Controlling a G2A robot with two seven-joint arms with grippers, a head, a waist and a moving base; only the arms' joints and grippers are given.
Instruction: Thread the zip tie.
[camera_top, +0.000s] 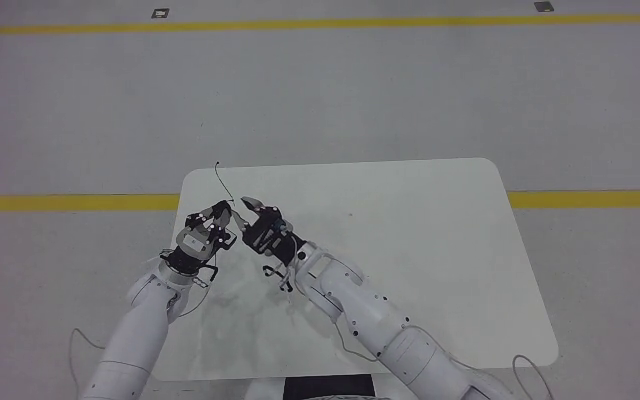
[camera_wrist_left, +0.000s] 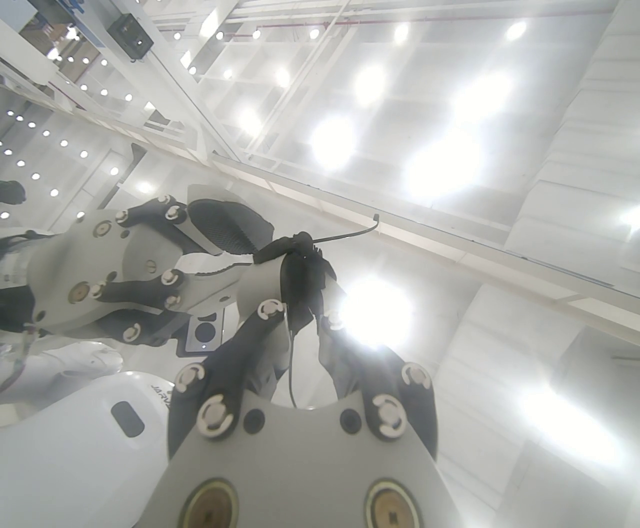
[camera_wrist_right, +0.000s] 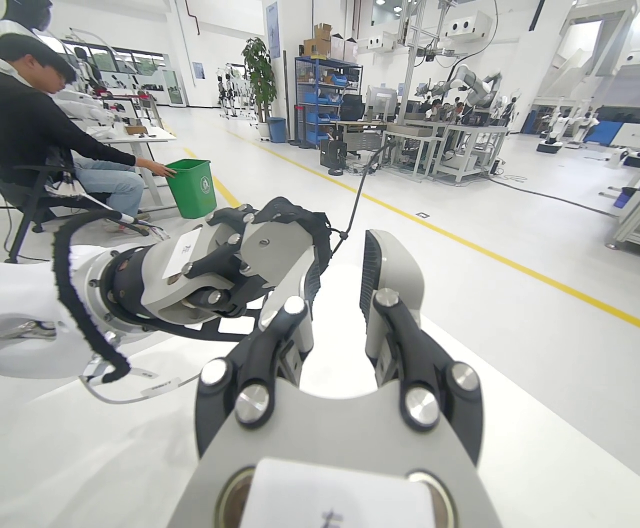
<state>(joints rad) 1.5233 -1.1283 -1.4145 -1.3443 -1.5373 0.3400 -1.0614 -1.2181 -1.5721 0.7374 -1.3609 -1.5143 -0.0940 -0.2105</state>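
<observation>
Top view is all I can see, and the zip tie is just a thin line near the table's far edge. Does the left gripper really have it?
Observer: Yes. In the left wrist view the left gripper is shut on the zip tie, pinching it at the fingertips.
Operator: Is the right one holding it too?
Observer: No. The right wrist view shows the right gripper open, with nothing between its fingers and the tie just beyond them.
Operator: Any loose end besides the one sticking out?
Observer: Yes. In the left wrist view a second strand hangs from the pinch back toward the left wrist.
</observation>
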